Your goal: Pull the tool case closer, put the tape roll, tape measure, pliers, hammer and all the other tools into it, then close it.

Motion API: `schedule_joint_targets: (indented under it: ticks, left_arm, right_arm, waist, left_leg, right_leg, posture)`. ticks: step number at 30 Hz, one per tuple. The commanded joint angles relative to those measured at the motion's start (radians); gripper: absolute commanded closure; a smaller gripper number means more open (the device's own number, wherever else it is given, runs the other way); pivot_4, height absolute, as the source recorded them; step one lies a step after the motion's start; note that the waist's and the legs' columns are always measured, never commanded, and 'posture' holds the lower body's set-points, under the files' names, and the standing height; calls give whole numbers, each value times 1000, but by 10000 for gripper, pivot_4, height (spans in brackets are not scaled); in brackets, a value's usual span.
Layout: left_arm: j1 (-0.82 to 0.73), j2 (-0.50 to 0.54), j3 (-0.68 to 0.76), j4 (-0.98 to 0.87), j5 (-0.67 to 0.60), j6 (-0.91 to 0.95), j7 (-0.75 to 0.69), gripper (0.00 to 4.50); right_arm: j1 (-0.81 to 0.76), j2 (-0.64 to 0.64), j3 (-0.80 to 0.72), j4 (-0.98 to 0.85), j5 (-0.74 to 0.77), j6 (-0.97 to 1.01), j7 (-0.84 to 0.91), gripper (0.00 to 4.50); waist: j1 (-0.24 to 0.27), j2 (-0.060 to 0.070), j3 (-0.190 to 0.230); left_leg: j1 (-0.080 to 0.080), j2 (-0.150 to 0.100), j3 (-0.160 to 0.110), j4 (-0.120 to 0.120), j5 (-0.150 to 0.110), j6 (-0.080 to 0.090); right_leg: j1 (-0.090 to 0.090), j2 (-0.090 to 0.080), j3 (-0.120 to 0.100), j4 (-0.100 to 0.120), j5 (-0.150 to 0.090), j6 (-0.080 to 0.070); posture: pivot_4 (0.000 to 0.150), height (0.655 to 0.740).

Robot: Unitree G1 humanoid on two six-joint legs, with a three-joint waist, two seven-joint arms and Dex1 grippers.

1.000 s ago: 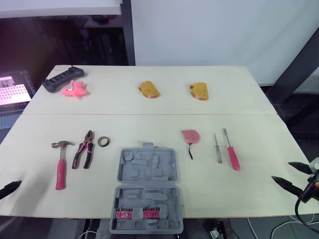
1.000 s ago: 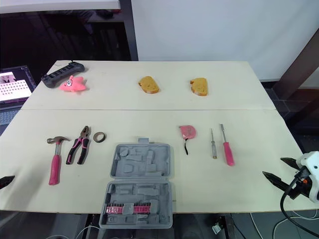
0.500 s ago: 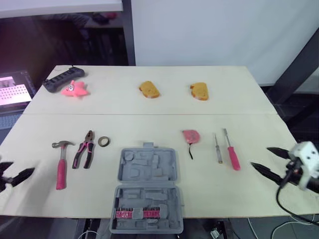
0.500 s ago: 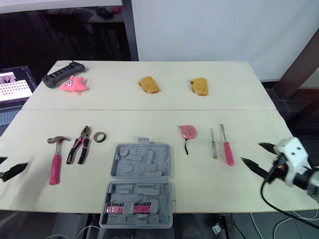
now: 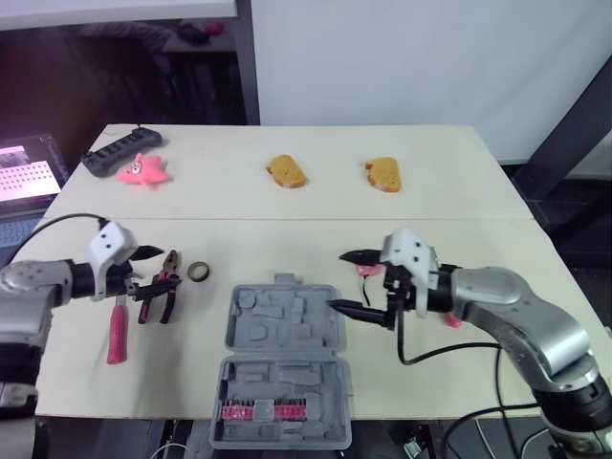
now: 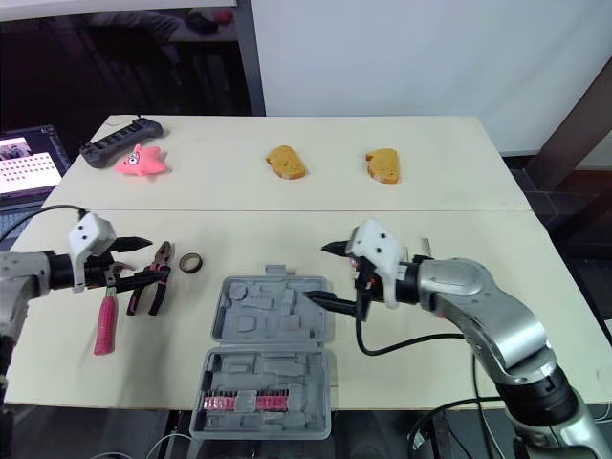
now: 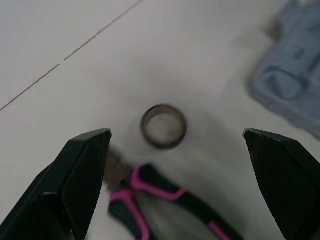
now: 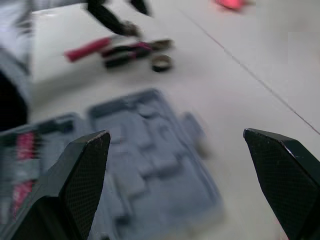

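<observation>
Now both arms have swung inward from the side edges of the table [image 5: 287, 191]. The tool case [image 5: 280, 359] lies open and flat. It is grey, with a row of pink bits [image 5: 260, 411] in its near half. The right gripper [image 5: 338, 280], fingers spread wide, hovers at the lid's far right corner, with one fingertip over it. The left gripper [image 5: 156, 272], likewise spread, hangs above the pliers [image 5: 153, 304]. The tape roll [image 7: 164, 126] is just ahead between its fingers, and the hammer [image 5: 116, 335] is close beside it.

Pale table [image 5: 478, 182] has an open grey case [image 5: 282, 363], hammer [image 5: 116, 335], pliers [image 5: 164, 306], tape roll [image 5: 198, 272], tape measure [image 5: 365, 270], two bread slices [image 5: 286, 171] [image 5: 382, 175], pink toy [image 5: 142, 170], black game controller [image 5: 120, 151].
</observation>
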Motion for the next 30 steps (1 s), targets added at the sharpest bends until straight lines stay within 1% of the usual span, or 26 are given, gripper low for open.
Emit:
schedule_joint_targets:
  ticks: [1, 3, 5, 7, 11, 20, 26, 29, 30]
  left_arm:
    - [-151, 6, -99, 181, 103, -112, -122, 474]
    - [-235, -9, -151, 288, 152, -155, -171, 474]
    - [-283, -18, -175, 362, 184, -196, -186, 474]
    - [-345, -47, -213, 449, 242, -263, -163, 474]
    - [-434, -103, -252, 571, 305, -321, -157, 474]
    - [-476, -162, -273, 682, 392, -378, -99, 474]
    - [-483, -216, -266, 714, 420, -377, -37, 474]
    - [-485, -226, -267, 723, 428, -379, -22, 474]
    - [-486, -227, -267, 725, 430, -379, -24, 2822]
  right_arm:
    - [-69, 4, 72, 18, -47, 23, 3, 0]
    - [-96, 10, 97, 39, -66, 23, 4, 0]
    - [-112, 14, 107, 53, -75, 21, 6, 0]
    - [-122, 27, 103, 55, -81, 34, -14, 0]
    - [-110, 50, 115, 22, -101, 65, -58, 0]
    - [-106, 91, 128, -2, -128, 117, -123, 0]
    - [-98, 99, 120, -6, -136, 136, -153, 0]
    - [-93, 102, 120, -11, -138, 144, -161, 0]
    - [-92, 104, 120, -14, -138, 147, -164, 0]
  waist:
    - [2, 0, 0]
    - [2, 0, 0]
    - [1, 0, 0]
    - [-2, 0, 0]
    - [-2, 0, 0]
    - [-3, 0, 0]
    - [0, 0, 0]
    - [-1, 0, 0]
    - [-1, 0, 0]
  left_leg:
    - [0, 0, 0, 0, 0, 0]
    - [-1, 0, 0, 1, 0, 0]
    - [-1, 0, -1, 0, 0, 0]
    - [-1, 0, -1, 0, 0, 1]
    - [-2, 0, -3, 1, 0, 1]
    - [-1, 0, -4, 2, 0, 1]
    - [-2, 0, -5, 2, 0, 1]
    - [-1, 0, -5, 3, 0, 1]
    - [-1, 0, -5, 2, 0, 1]
  right_leg:
    - [0, 0, 0, 0, 0, 0]
    - [0, 0, -1, 0, 0, 0]
    - [0, 0, -1, 1, 0, 0]
    - [-1, 0, -1, 1, 0, 0]
    - [-1, 0, -3, 3, 0, 0]
    - [-2, 0, -3, 7, 0, 0]
    - [-2, 0, -3, 7, 0, 0]
    - [-2, 0, -4, 8, 0, 0]
    - [-2, 0, -4, 8, 0, 0]
  posture:
    - [1500, 7400]
    - [1500, 7400]
    - [1500, 7400]
    - [1500, 7400]
    - [1500, 7400]
    - [1500, 7400]
    - [1500, 7400]
    - [1500, 7400]
    - [1500, 7400]
